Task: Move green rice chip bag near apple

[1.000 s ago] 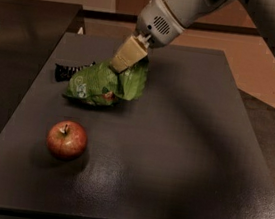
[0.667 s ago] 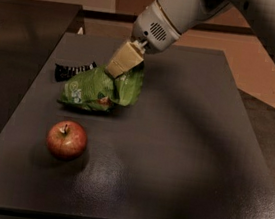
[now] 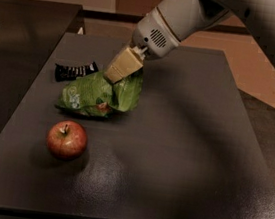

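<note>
The green rice chip bag is a crinkled bright green pouch with a pale label patch, left of the middle of the dark table. My gripper comes down from the upper right and is opening at the bag's upper right edge. The bag's left end rests on or just above the table. The red apple stands upright in front of the bag and slightly to its left, a short gap away.
A small black wrapped bar lies just behind the bag at the left. The table's left edge is close to the apple. A darker counter lies to the left, tan floor to the right.
My gripper has moved toward the front of the table, dragging the green bag with it. The bag is now clear of the black bar and closer to the apple.
</note>
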`<control>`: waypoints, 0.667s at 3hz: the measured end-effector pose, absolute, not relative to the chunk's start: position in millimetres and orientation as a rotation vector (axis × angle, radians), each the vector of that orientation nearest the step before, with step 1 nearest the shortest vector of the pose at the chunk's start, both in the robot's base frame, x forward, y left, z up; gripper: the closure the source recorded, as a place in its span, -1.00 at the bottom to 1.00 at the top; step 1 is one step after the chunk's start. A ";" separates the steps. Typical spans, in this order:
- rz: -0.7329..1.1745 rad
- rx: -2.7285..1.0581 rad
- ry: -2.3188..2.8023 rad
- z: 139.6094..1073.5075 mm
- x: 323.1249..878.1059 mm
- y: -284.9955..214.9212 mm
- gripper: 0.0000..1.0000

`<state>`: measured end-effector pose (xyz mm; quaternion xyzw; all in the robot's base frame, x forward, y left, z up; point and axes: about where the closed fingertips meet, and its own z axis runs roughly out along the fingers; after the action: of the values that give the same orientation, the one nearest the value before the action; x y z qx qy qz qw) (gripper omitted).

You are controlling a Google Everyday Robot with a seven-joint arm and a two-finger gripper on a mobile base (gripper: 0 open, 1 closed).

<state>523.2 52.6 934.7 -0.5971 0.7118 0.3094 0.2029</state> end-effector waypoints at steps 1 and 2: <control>0.865 -1.669 1.984 934.4 522.8 54.5 -0.30; 0.866 -1.672 1.983 934.0 522.4 56.2 -0.74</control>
<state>522.4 56.2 934.0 -0.5989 0.7101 0.3101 0.2022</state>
